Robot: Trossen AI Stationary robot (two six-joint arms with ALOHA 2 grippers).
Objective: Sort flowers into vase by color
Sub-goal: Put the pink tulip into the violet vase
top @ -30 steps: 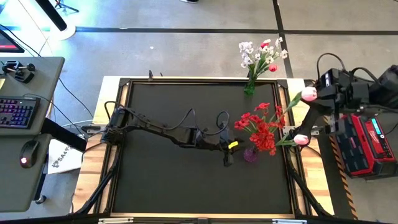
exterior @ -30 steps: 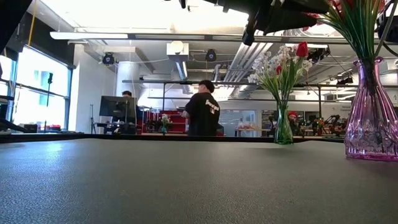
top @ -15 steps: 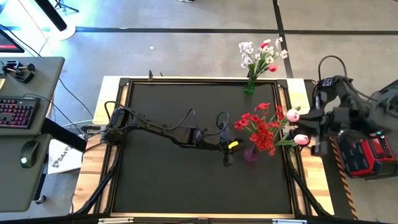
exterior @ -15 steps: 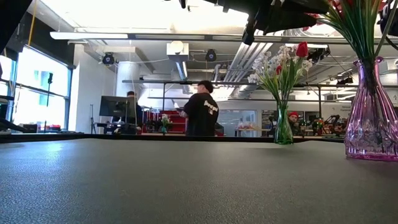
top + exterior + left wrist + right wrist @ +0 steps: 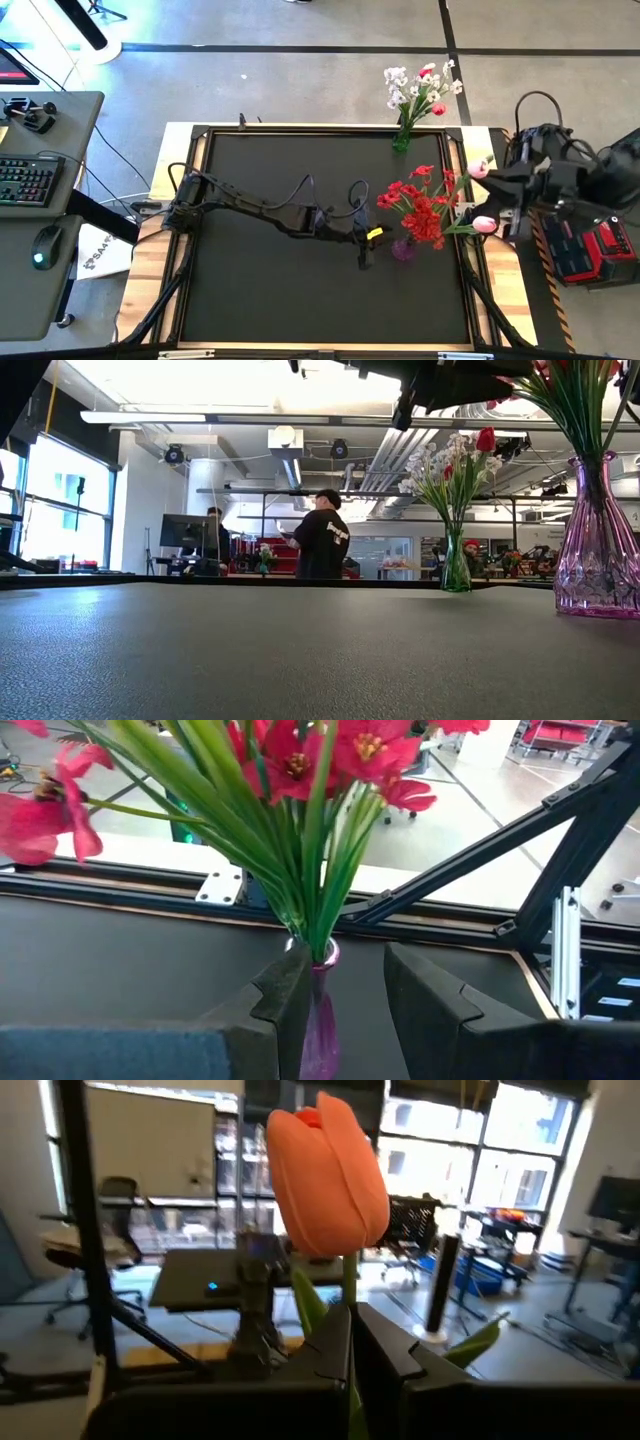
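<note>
1. Right now my left claw (image 5: 366, 252) sits low on the bench (image 5: 260, 290), just beside the purple vase (image 5: 403, 249). My left wrist view shows its jaws half spread, one on each side of the glass neck. I cannot tell whether they press the glass or only frame it.
2. My right claw (image 5: 499, 181) is out past the bench's right edge, clamped tight on the stem of a pink tulip (image 5: 328, 1172), bloom upward in my right wrist view.
3. Another pink tulip (image 5: 484, 225) lies at the right rim, near that arm. The red flowers (image 5: 420, 205) fill the purple vase, and the pale mixed bunch stands in the green vase (image 5: 402, 141) at the far edge.
4. As I judge it, the step in hand is carrying this tulip to the vase that fits its colour. To do it well I should bring the stem in upright from above, aim its tip at the mouth, and let go only once it has slid well in.
5. The left claw should steady the purple vase if I choose that one, since the tall glass could tip from a sideways nudge.
6. Room: the red blooms spread wide toward my right arm, so a low sweep would snag them. The raised black frame (image 5: 470, 290) along the right rim also needs clearing. The middle and near bench are bare, open for retreat.
</note>
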